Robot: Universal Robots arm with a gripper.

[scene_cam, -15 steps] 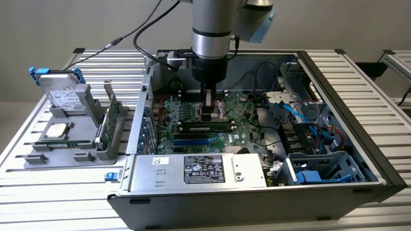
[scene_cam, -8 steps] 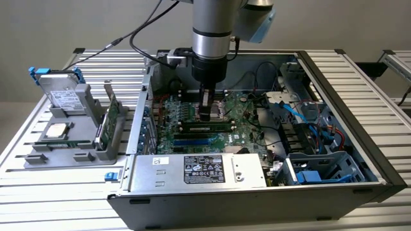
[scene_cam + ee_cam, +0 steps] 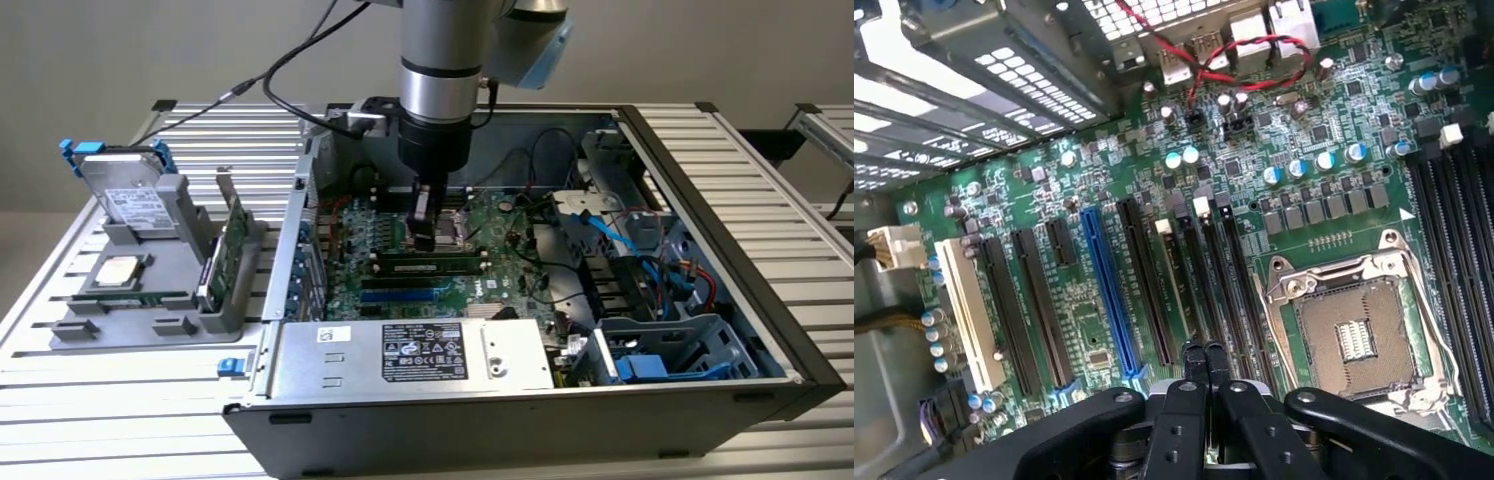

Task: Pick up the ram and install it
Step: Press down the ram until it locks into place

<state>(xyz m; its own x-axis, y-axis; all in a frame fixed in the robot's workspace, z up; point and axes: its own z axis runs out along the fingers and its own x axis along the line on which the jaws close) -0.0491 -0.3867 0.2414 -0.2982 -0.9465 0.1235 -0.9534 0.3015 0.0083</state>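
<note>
The pincer [image 3: 1203, 352] is seen with its fingertips pressed together and nothing between them, hung low over the green motherboard [image 3: 400, 235] inside the open computer case [image 3: 747, 290]. In the wrist view, its tips are placed just above the long black memory slots [image 3: 1219, 270], beside the empty processor socket [image 3: 1359, 335]. A ram stick [image 3: 430, 266] is seen lying seated in a slot on the motherboard, just in front of the pincer. The grey power supply [image 3: 414, 355] is mounted at the case's near edge. On the exterior view's left, a grey holder [image 3: 147, 290] with spare parts is set on the table.
</note>
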